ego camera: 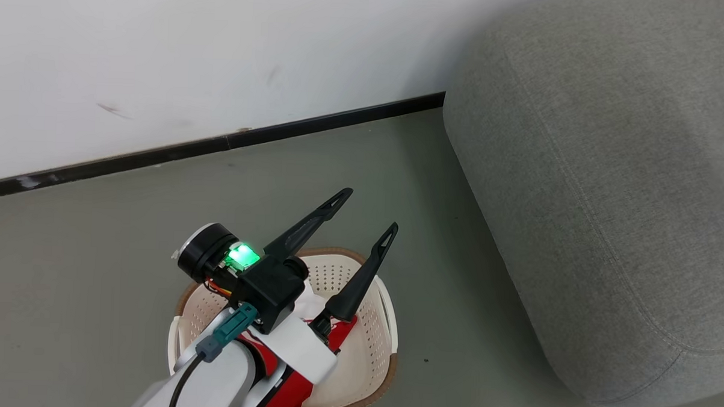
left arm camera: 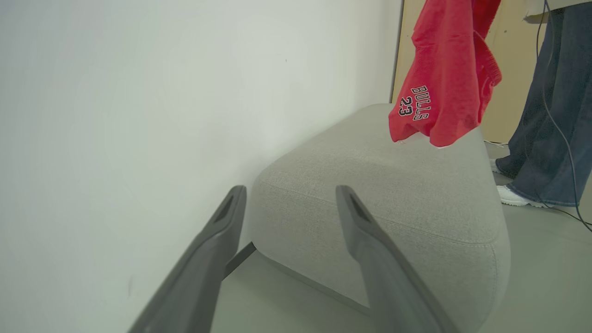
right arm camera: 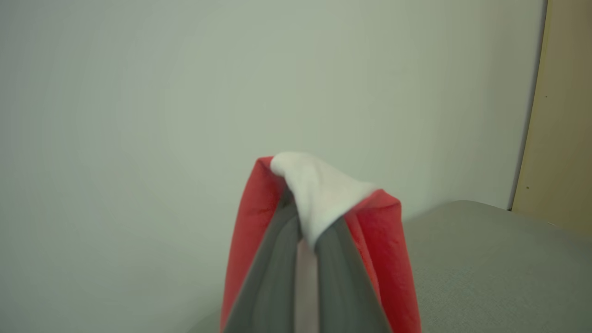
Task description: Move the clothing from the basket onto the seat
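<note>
Right fingers (right arm camera: 323, 245): clenched on a small fold of the bright red garment with white trim and printed lettering (right arm camera: 256, 222).
Garment position: it hangs free above the large grey woven-fabric seat (left arm camera: 370, 185), towards its far end.
Left fingers (ego camera: 369, 264): spread wide and empty, poised above the cream perforated plastic basket with a brown rim (ego camera: 387, 331) at 6 o'clock in the head view.
Remaining clothing: red cloth (ego camera: 292, 394) lies in the basket.
Risk, slip: the pinch looks shallow, so a swing could pull the cloth loose.
Risk, landing: the seat's edges are rounded, and cloth let go near one would likely slide to the floor.
Risk, bystander: a person's jeans-clad legs (left arm camera: 550, 115) and a thin cable stand just beyond the seat, where a wide sweep could catch them.
Surface: smooth grey-green floor (ego camera: 94, 278); the seat stands at 3 o'clock from the basket.
Room: plain white wall (ego camera: 223, 42) with a black skirting strip, and a beige panel at 1 o'clock in the wrist views.
</note>
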Available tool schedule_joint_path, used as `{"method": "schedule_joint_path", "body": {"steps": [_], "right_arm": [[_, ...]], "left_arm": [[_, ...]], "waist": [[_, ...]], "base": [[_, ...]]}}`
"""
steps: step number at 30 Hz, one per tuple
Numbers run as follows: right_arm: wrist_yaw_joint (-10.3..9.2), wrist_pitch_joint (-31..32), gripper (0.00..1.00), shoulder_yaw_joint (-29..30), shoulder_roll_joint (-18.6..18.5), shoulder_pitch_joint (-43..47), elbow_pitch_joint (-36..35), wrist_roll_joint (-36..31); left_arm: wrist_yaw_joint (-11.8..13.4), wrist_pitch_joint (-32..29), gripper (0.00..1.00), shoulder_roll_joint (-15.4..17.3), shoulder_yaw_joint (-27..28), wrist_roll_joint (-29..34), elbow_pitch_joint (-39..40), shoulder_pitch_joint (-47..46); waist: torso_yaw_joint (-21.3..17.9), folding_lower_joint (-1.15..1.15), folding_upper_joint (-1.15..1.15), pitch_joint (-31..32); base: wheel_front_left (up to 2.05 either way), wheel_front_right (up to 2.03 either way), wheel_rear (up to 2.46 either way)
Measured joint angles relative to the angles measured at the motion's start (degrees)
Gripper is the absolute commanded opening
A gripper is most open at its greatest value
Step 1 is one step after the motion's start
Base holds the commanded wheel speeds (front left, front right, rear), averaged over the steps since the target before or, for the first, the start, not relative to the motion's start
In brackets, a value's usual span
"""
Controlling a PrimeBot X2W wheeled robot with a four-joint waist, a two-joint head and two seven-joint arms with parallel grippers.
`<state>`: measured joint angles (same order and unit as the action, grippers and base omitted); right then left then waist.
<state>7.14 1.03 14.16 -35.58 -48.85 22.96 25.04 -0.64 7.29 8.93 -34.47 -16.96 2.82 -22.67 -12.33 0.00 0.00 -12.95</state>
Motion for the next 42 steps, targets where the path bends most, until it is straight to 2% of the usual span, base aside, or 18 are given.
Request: {"method": "schedule_joint_path", "body": {"steps": [10,16,21,28,35,42], "right_arm": [[0.0,-3.8,0.0,1.8,-2.3,-2.1,5.5,-1.5],[0.0,-6.6,0.0,2.5,-5.3,-4.8,7.2,-2.1],[0.01,-9.9,0.0,-0.6,-6.4,-5.1,5.9,-4.8],[0.02,-11.2,0.0,-2.0,-1.2,-1.7,8.0,-4.9],[0.02,-12.4,0.0,-1.5,-0.5,-1.5,10.9,-4.4],[0.02,-13.3,0.0,-0.2,2.6,1.9,16.0,-3.4]], "left_arm": [[-0.1,-2.5,1.0,0.8,-0.6,1.5,2.4,-2.2],[-0.6,-3.7,1.0,1.4,-1.0,2.0,3.5,-3.1],[-0.6,-4.8,1.0,1.9,-1.2,2.0,4.3,-3.8],[-0.8,-6.1,1.0,2.3,-1.2,2.5,5.2,-4.1],[-1.1,-6.3,1.0,2.4,-1.1,2.6,5.8,-5.4],[-1.1,-6.3,1.0,2.8,-0.5,3.0,6.0,-6.1]], "waist": [[2.2,0.0,0.0,-4.4],[2.9,0.0,0.0,-6.7],[3.2,0.0,0.0,-8.4],[3.1,0.0,0.0,-10.6],[2.6,0.0,0.0,-12.6],[2.2,0.0,0.0,-14.2]], "base": [[0.0,0.0,0.0],[0.0,0.0,0.0],[0.0,0.0,0.0],[0.0,0.0,0.0],[0.0,0.0,0.0],[0.0,0.0,0.0]]}}
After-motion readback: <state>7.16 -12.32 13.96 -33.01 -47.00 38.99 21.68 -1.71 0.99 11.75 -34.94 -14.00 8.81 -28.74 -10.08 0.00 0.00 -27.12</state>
